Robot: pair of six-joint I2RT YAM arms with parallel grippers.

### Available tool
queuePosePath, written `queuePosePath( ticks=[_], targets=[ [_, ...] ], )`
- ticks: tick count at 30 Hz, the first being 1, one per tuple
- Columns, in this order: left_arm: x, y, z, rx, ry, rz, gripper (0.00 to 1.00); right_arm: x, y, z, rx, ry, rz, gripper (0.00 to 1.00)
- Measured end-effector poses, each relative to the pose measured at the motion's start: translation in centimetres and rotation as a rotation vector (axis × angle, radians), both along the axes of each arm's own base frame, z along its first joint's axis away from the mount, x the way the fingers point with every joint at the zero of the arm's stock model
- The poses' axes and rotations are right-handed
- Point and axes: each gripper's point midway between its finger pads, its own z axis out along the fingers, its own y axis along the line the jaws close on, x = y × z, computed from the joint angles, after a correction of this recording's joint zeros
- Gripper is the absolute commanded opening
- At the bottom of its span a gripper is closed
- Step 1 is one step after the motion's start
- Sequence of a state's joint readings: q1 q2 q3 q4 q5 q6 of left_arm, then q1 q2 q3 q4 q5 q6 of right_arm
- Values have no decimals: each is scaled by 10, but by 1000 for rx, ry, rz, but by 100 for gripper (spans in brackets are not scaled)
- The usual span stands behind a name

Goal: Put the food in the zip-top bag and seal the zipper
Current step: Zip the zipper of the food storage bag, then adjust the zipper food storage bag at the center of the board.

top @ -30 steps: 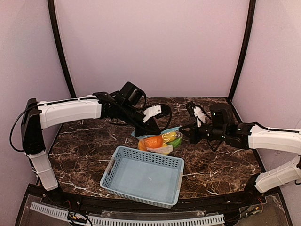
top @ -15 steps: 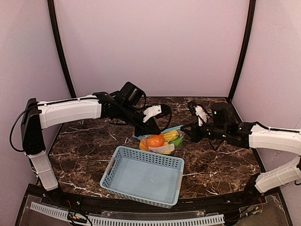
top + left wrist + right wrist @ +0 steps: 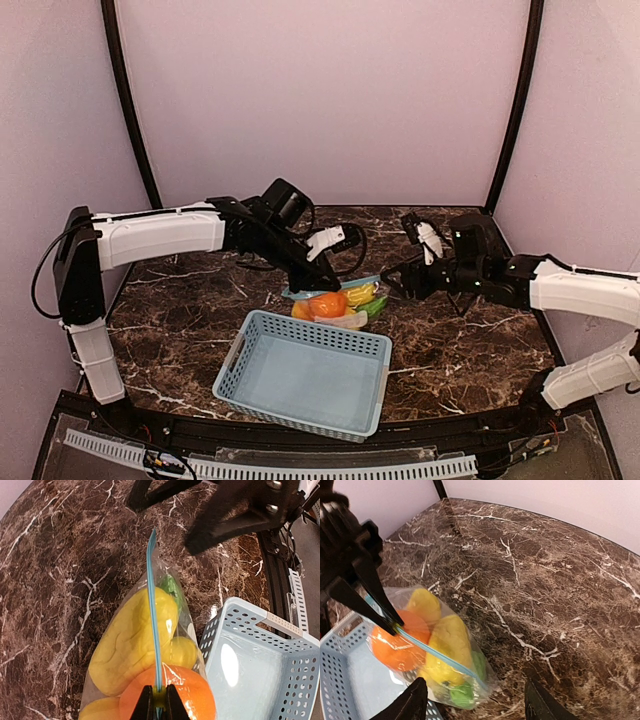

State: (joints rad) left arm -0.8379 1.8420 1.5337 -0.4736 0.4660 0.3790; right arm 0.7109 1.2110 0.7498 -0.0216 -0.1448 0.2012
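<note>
Limp, slippery zip-top bag (image 3: pixel 131 639) probably handles best by its stiffer zipper (image 3: pixel 152 605), where the left hand (image 3: pixel 159 701) is clamped; right hand (image 3: pixel 474 682) spread apart

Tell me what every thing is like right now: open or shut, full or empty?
Bag: full of food, held by its top edge.
Zipper: looks pressed shut along the stretch in view.
Food: inside the bag.
Basket: upright and empty.
Left jaws: shut on the zipper.
Right jaws: open, holding nothing.
</note>
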Motion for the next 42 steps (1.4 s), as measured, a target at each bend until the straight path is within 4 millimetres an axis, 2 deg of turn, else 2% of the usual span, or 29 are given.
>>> queuePosePath(
  ticks=[2,4,9,12,17,24,28,32,34,42],
  targets=[
    [5,-2,-11,17,38,30,1,-2,2,1,-5,-2,4,83],
    [8,-3,-17,23,70,59,1,-6,7,2,-14,-10,13,86],
    [20,1,-13,10,127,153,1,-21,23,6,-53,-28,19,84],
    [30,7,-12,2,166,215,1,-24,35,9,-54,-33,-1,76],
    [44,15,-12,-18,232,301,1,-26,61,-7,-84,11,-37,68],
    [46,17,-11,-30,274,330,1,-19,98,-28,-119,52,-89,76],
    [45,16,-10,-32,283,330,1,-9,110,-30,-115,56,-133,66],
    [46,15,-7,-36,281,331,1,-2,115,-33,-111,57,-164,46],
    [47,15,-8,-35,281,332,1,2,117,-36,-117,57,-179,41],
    [48,15,-14,-24,289,335,1,4,117,-64,-170,93,-218,40]
  ],
)
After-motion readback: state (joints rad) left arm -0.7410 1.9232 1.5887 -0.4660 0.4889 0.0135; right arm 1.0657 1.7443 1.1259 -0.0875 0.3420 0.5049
